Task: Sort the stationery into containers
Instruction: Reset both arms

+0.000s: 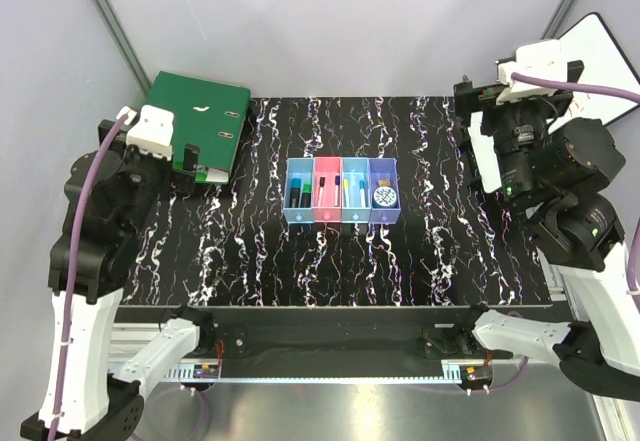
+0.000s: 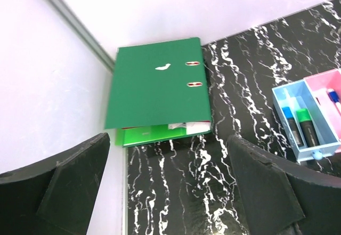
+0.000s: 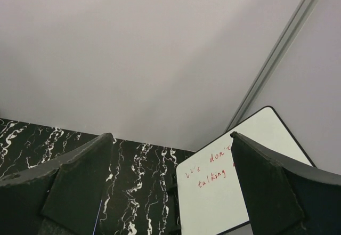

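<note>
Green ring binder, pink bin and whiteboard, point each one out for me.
Green ring binder [image 2: 154, 83], left wrist view, middle of its cover.
Pink bin [image 1: 327, 216], top view, its near wall.
Whiteboard [image 3: 234, 192], right wrist view, its white face.

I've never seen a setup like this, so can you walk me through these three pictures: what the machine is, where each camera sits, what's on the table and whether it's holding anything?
These are two robot arms fixed at the near edge of a black marbled table. The wide picture comes from a camera above and behind them. The other two come from cameras on the wrists, looking out between each claw's dark fingers. In the middle stands a row of four small bins holding markers, pens and a round disc. A green ring binder lies at the far left, and a whiteboard with red writing leans at the far right. The left claw and right claw are both open and hold nothing.
</note>
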Available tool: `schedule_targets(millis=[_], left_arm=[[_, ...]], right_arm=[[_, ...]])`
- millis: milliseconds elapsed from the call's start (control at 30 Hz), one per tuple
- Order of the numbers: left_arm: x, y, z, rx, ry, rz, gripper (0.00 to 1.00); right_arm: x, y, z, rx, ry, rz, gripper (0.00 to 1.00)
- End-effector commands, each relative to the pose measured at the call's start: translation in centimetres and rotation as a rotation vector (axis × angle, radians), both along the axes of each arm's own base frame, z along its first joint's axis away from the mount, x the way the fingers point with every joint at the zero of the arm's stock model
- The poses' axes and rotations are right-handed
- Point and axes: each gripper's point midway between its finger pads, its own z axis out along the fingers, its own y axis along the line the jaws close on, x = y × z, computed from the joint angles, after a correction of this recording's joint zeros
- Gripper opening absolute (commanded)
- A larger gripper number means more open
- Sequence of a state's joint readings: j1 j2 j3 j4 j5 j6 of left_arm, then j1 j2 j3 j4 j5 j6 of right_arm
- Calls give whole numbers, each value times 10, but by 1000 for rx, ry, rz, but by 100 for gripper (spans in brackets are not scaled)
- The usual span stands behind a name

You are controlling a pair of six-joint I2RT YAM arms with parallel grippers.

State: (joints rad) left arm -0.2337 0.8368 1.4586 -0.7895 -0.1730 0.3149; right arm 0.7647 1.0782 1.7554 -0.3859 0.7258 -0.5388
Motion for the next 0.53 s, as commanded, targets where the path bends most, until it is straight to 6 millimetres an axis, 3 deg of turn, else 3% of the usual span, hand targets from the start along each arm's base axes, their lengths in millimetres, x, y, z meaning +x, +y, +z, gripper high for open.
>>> schedule_targets(millis=[0, 200, 500], left_arm=[[-11, 17, 22, 10, -57, 73, 99], [-16, 17, 22, 6, -66, 71, 99], [-9, 7, 8, -40, -27, 43, 99]], right_arm=[[11, 7, -11, -55, 26, -19, 100], [12, 6, -14, -69, 34, -28, 100], [17, 9, -35, -110, 76, -42, 100]])
